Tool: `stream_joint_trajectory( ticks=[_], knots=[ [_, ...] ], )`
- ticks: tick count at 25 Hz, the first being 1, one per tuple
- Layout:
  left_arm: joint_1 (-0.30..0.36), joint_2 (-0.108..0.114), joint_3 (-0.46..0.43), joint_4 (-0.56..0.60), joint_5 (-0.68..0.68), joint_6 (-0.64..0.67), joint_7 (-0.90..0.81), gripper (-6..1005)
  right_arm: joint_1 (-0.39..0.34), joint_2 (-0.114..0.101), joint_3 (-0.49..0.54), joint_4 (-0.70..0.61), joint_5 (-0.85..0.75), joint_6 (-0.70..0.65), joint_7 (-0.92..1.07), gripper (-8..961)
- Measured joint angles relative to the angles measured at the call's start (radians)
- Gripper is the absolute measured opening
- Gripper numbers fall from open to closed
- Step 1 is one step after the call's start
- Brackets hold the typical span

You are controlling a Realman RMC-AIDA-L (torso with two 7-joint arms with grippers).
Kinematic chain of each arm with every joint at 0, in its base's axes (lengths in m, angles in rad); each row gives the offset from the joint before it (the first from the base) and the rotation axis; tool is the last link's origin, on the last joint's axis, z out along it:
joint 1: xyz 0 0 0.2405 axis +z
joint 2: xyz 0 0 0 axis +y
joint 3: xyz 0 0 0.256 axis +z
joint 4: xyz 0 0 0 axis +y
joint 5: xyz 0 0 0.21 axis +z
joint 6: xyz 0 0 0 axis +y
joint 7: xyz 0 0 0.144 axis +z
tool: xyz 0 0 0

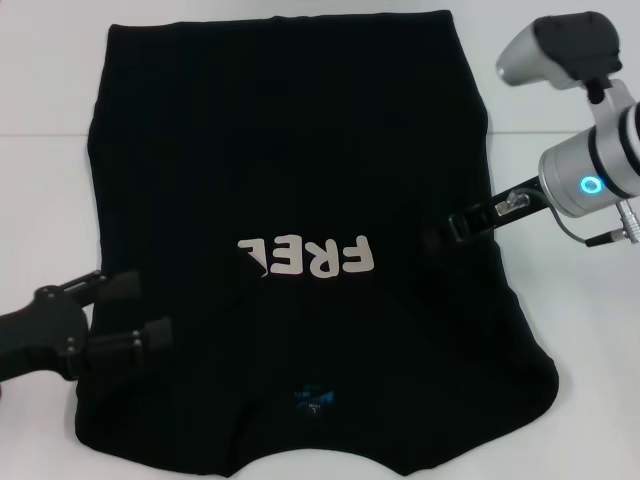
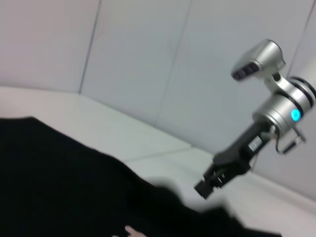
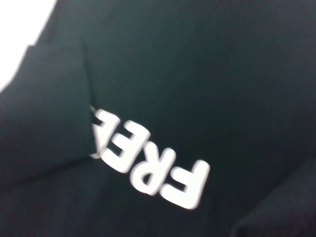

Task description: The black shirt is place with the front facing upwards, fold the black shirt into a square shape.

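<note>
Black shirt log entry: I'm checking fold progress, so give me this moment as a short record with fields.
garment: black shirt spread on the white table
lettering: off-white print, left end covered by a fold of fabric
neck label: blue, at the edge nearest the robot
left hand: open, at the shirt's left edge
right hand: at the shirt's right side
fold state: not yet square

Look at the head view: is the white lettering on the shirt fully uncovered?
No, a fold of the black shirt covers the left end of the lettering.

White tabletop point(image 1: 40, 200) before pale panelled wall point(image 2: 148, 59).
</note>
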Motion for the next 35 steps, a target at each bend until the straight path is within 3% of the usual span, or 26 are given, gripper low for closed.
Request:
stream_joint_trajectory(
  ticks=[3, 7, 9, 11, 15, 20, 24, 27, 32, 35],
  knots=[
    [0.004, 0.0, -0.059, 0.0, 0.0, 0.032, -0.027, 948, -0.039, -0.025, 0.048, 0.029, 0.171, -0.03, -0.074, 72],
    [0.001, 0.009, -0.113, 0.006, -0.001, 0.064, -0.151, 947, -0.102, -0.074, 0.147, 0.149, 0.422, -0.082, -0.297, 236],
    [-0.002, 0.025, -0.113, 0.015, 0.006, 0.067, -0.257, 947, -0.136, -0.095, 0.176, 0.202, 0.491, -0.094, -0.423, 325],
    [-0.005, 0.051, -0.094, 0.026, 0.027, 0.068, -0.376, 947, -0.181, -0.101, 0.187, 0.227, 0.532, -0.099, -0.567, 420],
    [-0.013, 0.092, -0.053, 0.078, 0.126, 0.078, -0.641, 947, -0.27, -0.071, 0.187, 0.21, 0.545, -0.101, -0.846, 559],
    [-0.02, 0.094, 0.028, 0.281, 0.283, 0.112, -0.993, 947, -0.337, -0.039, 0.188, 0.189, 0.548, -0.108, -1.054, 667],
    [-0.047, 0.084, 0.125, 0.442, 0.41, 0.152, -1.199, 948, -0.353, -0.031, 0.181, 0.189, 0.543, -0.102, -1.103, 753],
    [-0.089, 0.062, 0.198, 0.478, 0.5, 0.155, -1.299, 947, -0.365, -0.03, 0.181, 0.189, 0.542, -0.101, -1.121, 931],
    [-0.157, 0.022, 0.218, 0.456, 0.613, 0.116, -1.351, 947, -0.375, -0.03, 0.185, 0.189, 0.543, -0.107, -1.131, 940],
    [-0.168, 0.012, 0.219, 0.441, 0.632, 0.092, -1.355, 948, -0.381, -0.032, 0.186, 0.189, 0.544, -0.109, -1.131, 940]
  ],
)
